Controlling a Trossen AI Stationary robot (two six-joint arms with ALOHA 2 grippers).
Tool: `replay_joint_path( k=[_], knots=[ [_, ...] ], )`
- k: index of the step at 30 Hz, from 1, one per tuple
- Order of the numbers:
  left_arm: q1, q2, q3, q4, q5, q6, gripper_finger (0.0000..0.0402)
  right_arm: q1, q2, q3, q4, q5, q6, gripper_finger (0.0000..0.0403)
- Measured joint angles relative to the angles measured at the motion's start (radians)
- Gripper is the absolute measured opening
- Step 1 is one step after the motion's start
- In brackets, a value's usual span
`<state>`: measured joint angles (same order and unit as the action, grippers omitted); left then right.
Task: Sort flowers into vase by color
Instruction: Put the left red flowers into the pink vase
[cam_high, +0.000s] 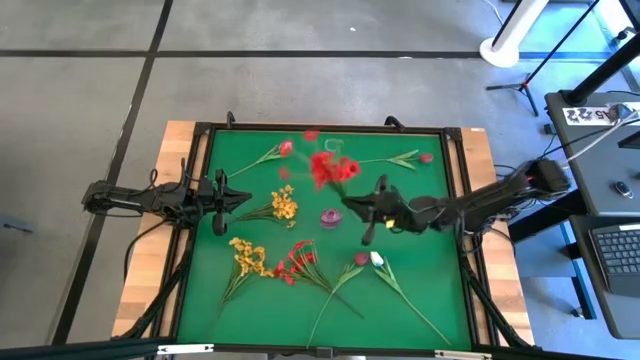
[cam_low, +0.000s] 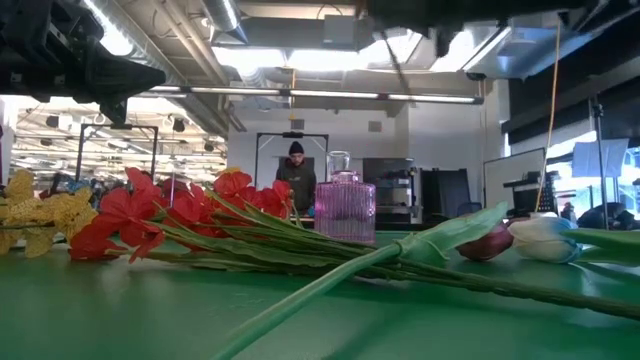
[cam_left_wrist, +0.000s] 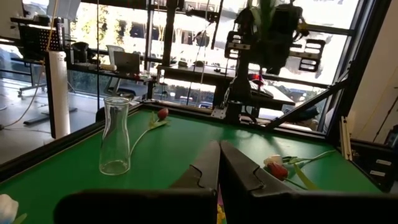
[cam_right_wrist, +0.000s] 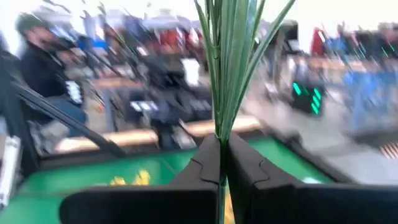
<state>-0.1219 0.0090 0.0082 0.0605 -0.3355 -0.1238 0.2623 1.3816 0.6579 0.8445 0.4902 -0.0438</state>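
The right end effector (cam_high: 352, 203) is clamped on the green stems of a red flower bunch (cam_high: 330, 167), lifted above the middle of the bench (cam_high: 440, 300). In the right wrist view the stems (cam_right_wrist: 225, 56) rise straight out from between the shut fingers, so the bunch's long axis runs onward from the wrist, blossoms leading. The pink vase (cam_high: 330, 216) stands just beside this end effector, toward the left arm; that short gap, I judge, is what the next move turns on. The left end effector (cam_high: 238, 198) waits closed and empty at the left edge, farther from the vase. Yellow flowers (cam_high: 283, 206) lie between them. Beyond, a clear vase (cam_left_wrist: 115, 135) stands near the bench's rim.
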Motion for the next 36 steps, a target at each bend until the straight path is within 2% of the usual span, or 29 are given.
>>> replay_joint_path(
  k=[5,11,18,25,36],
  knots=[
    [0.000,0.000,0.000,0.000,0.000,0.000,0.0000,0.000,0.156,0.000,0.306,-0.051,-0.099,0.0007],
    [0.000,0.000,0.000,0.000,0.000,0.000,0.0000,-0.006,0.277,0.000,0.474,-0.049,-0.154,0.0006],
    [0.000,0.000,0.000,0.000,0.000,0.000,0.0000,-0.065,0.356,0.000,0.502,-0.033,-0.122,0.0006],
    [0.000,0.000,0.000,0.000,0.000,0.000,0.0000,-0.135,0.385,0.000,0.508,-0.083,-0.066,0.0007],
    [0.000,0.000,0.000,0.000,0.000,0.000,0.0000,-0.145,0.386,0.000,0.426,-0.105,-0.013,0.0010]
  ],
)
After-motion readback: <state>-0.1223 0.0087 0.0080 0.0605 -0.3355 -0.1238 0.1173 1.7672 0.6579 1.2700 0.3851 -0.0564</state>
